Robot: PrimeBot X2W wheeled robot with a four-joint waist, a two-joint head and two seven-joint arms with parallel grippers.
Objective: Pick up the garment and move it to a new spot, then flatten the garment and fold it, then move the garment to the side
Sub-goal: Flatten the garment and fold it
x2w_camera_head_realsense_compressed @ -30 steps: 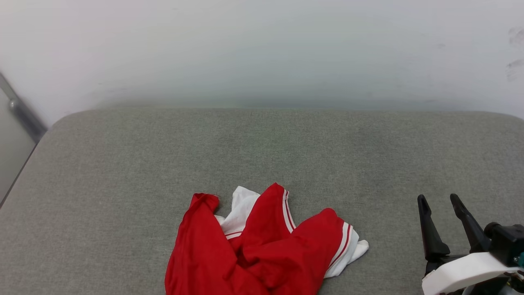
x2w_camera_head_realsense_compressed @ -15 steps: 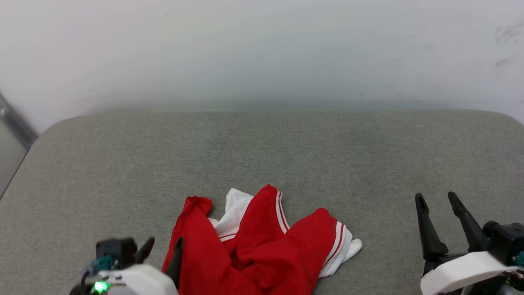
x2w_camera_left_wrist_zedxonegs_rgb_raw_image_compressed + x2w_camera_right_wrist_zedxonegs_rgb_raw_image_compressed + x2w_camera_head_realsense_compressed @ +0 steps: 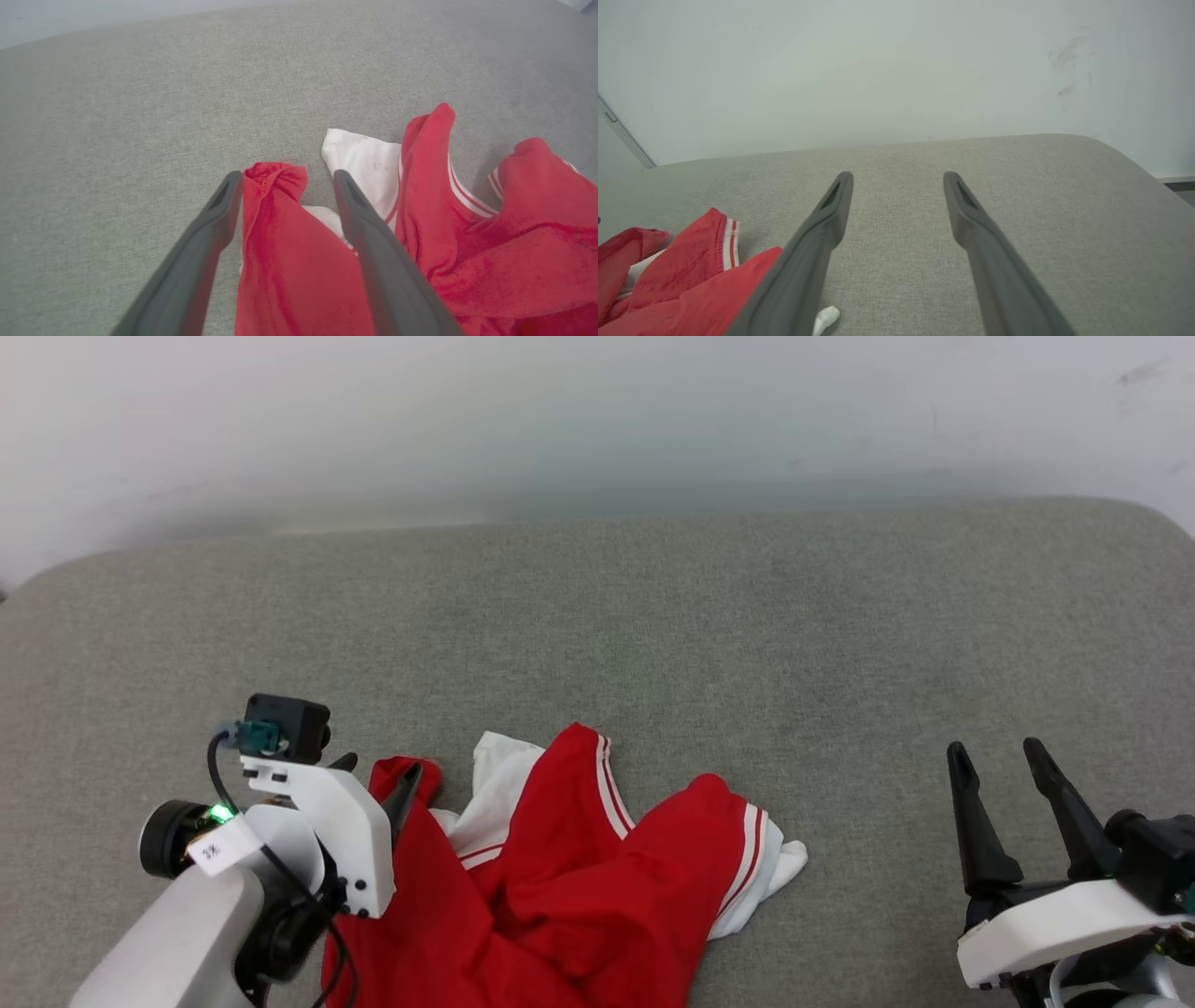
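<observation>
Red jersey point(image 3: 579, 887) lies crumpled at near edge of grey padded surface point(image 3: 653, 616). Left gripper point(image 3: 378, 767): fingers spread, straddling a raised red fold at jersey's left end. Right gripper point(image 3: 993, 749): spread, empty, well apart to the right.

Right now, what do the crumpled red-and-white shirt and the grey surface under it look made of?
Crumpled red-and-white shirt: soft matte knit fabric, probably; it creases and drapes limply. Grey padded surface: matte woven upholstery cloth, fine flecked weave; rounded corners suggest cushioning.
</observation>
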